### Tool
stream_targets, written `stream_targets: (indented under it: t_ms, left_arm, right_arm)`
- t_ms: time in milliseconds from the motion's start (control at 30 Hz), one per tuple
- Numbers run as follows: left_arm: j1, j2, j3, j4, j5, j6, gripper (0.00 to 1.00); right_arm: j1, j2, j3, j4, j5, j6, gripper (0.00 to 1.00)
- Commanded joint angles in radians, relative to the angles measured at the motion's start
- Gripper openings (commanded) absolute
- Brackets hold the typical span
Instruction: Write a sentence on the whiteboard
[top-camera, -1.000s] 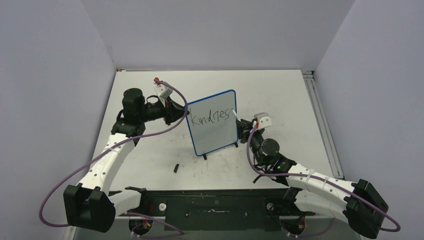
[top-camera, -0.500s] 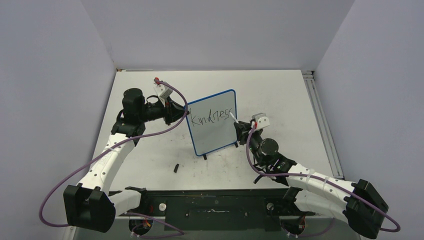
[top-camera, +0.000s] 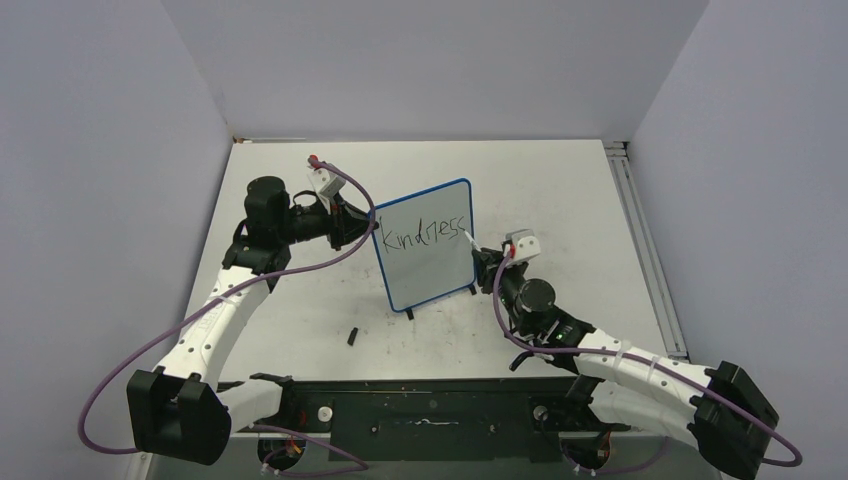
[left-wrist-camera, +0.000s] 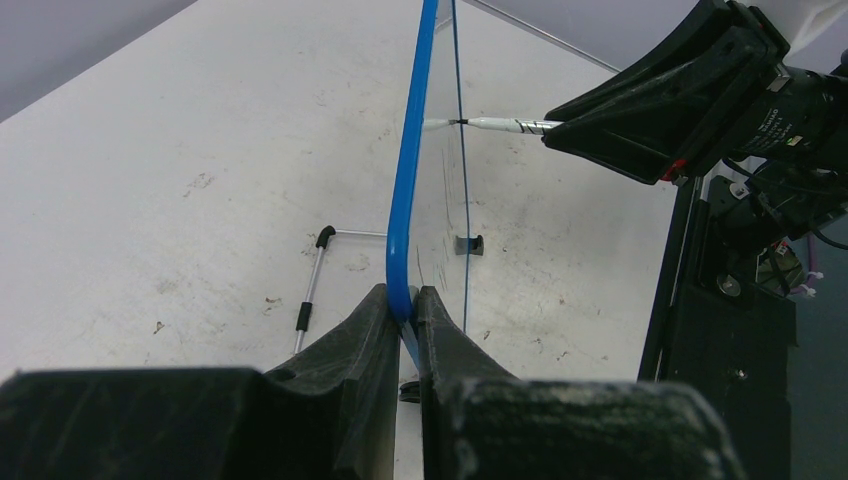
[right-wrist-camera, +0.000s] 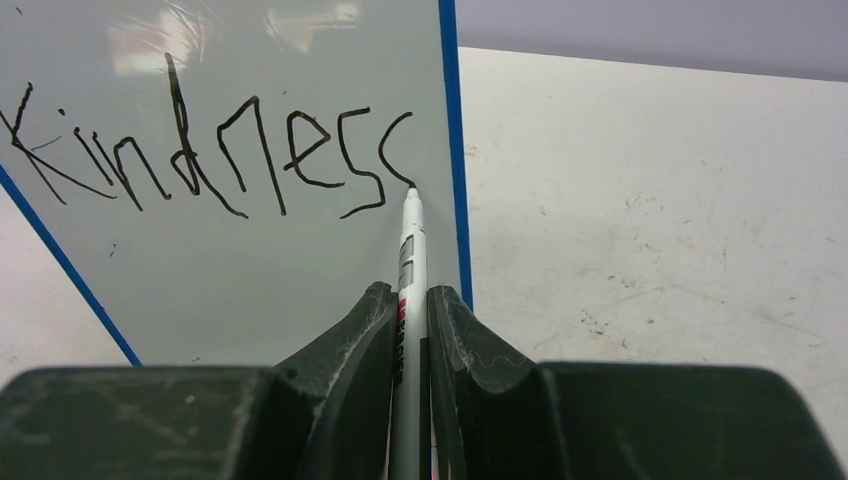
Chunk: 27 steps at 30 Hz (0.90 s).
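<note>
The whiteboard (top-camera: 428, 270) stands upright mid-table, white with a thin blue frame and black feet. My left gripper (top-camera: 366, 226) is shut on its left edge; in the left wrist view the blue frame (left-wrist-camera: 408, 200) sits pinched between my fingers (left-wrist-camera: 405, 305). My right gripper (top-camera: 480, 256) is shut on a white marker (right-wrist-camera: 408, 290). The marker tip touches the board near its right edge. The black lettering (right-wrist-camera: 200, 155) reads "Kindnes" plus a half-drawn last "s"; it also shows in the top view (top-camera: 428, 234). Only one line is written.
A small black marker cap (top-camera: 353, 336) lies on the table in front of the board. A thin metal rod with black ends (left-wrist-camera: 310, 290) lies on the table behind the board. A rail (top-camera: 640, 240) runs along the table's right edge.
The second "s" has appeared on the board. My right gripper with the marker has moved a little right and down along the board. The left arm and board have not moved.
</note>
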Motion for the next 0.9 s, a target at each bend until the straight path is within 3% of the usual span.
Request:
stream_targets:
  t_ms: [0, 600, 867]
  left_arm:
    - [-0.007, 0.016, 0.002, -0.068, 0.017, 0.037, 0.0]
    - [-0.007, 0.014, 0.001, -0.068, 0.019, 0.036, 0.0]
    - [-0.007, 0.012, -0.001, -0.069, 0.019, 0.036, 0.0]
  right_arm:
    - [-0.003, -0.024, -0.013, -0.011, 0.052, 0.015, 0.05]
    - [0.035, 0.0, -0.029, 0.004, 0.001, 0.019, 0.05]
    - [0.075, -0.043, -0.014, -0.012, 0.047, 0.003, 0.05]
